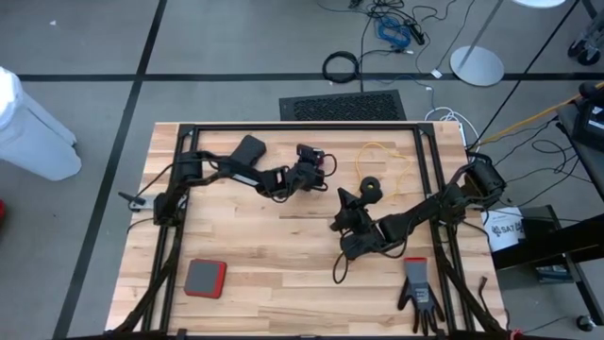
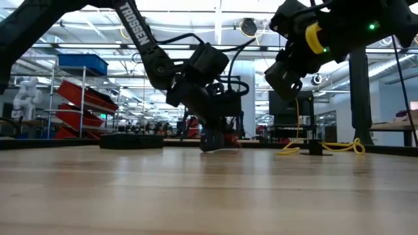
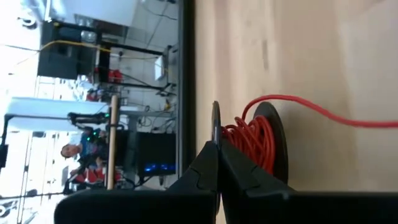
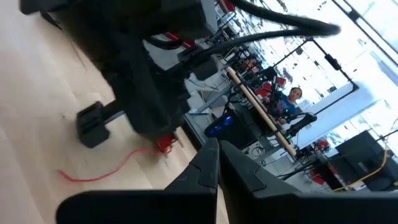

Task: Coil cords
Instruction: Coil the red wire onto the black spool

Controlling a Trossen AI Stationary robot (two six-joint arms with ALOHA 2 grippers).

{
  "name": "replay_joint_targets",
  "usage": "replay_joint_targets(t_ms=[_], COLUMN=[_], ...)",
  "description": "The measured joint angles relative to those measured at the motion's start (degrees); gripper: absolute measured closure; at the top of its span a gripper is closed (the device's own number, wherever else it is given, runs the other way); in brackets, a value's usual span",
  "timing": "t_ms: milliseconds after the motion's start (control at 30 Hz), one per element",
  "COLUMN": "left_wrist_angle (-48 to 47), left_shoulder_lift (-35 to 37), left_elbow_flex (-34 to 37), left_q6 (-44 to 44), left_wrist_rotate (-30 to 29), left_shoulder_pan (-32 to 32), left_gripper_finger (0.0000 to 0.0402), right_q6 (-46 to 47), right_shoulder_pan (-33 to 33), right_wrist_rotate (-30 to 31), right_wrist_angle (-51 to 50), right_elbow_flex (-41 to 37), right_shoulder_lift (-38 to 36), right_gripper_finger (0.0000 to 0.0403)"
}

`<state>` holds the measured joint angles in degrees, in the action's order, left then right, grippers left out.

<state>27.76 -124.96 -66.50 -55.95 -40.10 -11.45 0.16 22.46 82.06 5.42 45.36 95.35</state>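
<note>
A small black reel (image 3: 273, 146) wound with red cord (image 3: 255, 140) lies flat on the wood table (image 1: 283, 274), far of centre. A loose red tail (image 4: 93, 174) trails from it over the wood. My left gripper (image 3: 216, 148) is shut at that reel (image 1: 317, 157). The yellow cord (image 1: 389, 159) lies in loose loops at the far right, beside its black reel (image 1: 370, 189). My right gripper (image 4: 217, 148) is shut on nothing and hangs above the table's middle (image 1: 343, 201), pointing toward the left gripper. My left gripper pinches the rim of the reel's upper flange (image 3: 216, 121) between its two fingertips, one above and one below. It comes in from the table's left, slanting a little downward. The reel's lower flange rests on the table and the cord's tail lies slack.
A red-and-grey pad (image 1: 205, 278) lies near left and a black glove (image 1: 418, 295) near right. A black block (image 1: 248, 148) sits at the far left. Black frame rails (image 1: 302, 127) run along the table's edges. Bare wood lies in the near middle.
</note>
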Motion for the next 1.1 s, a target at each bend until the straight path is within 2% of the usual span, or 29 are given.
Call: replay_joint_targets(t_ms=[167, 467, 767, 900, 1100], left_wrist_angle=[0.95, -2.89, -7.96, -12.32, -22.57], left_shoulder_lift=[-1.29, -1.23, -1.01, 0.08, 3.81], left_elbow_flex=[-0.04, -0.06, -0.19, -0.19, 0.21], left_q6=[1.32, 3.37, 6.65, 11.41, 21.22], left_wrist_rotate=[0.06, 4.53, 1.91, 2.01, 15.53], left_shoulder_pan=[-1.04, -0.87, 1.82, 3.02, 4.94], left_gripper_finger=[0.0381, 0.0272, 0.0189, 0.0166, 0.0157], right_q6=[6.48, 15.94, 20.29, 20.47, 21.69], right_shoulder_pan=[0.73, 0.92, 1.26, 1.26, 1.26], right_wrist_rotate=[-0.13, -1.45, -2.54, -2.89, -2.95], right_wrist_angle=[-4.82, -11.94, -15.64, -16.45, -18.94], right_elbow_flex=[0.0, 0.0, -0.02, -0.02, -0.07], right_shoulder_lift=[0.0, 0.0, 0.0, 0.0, -0.13], right_gripper_finger=[0.0403, 0.0403, 0.0403, 0.0403, 0.0403])
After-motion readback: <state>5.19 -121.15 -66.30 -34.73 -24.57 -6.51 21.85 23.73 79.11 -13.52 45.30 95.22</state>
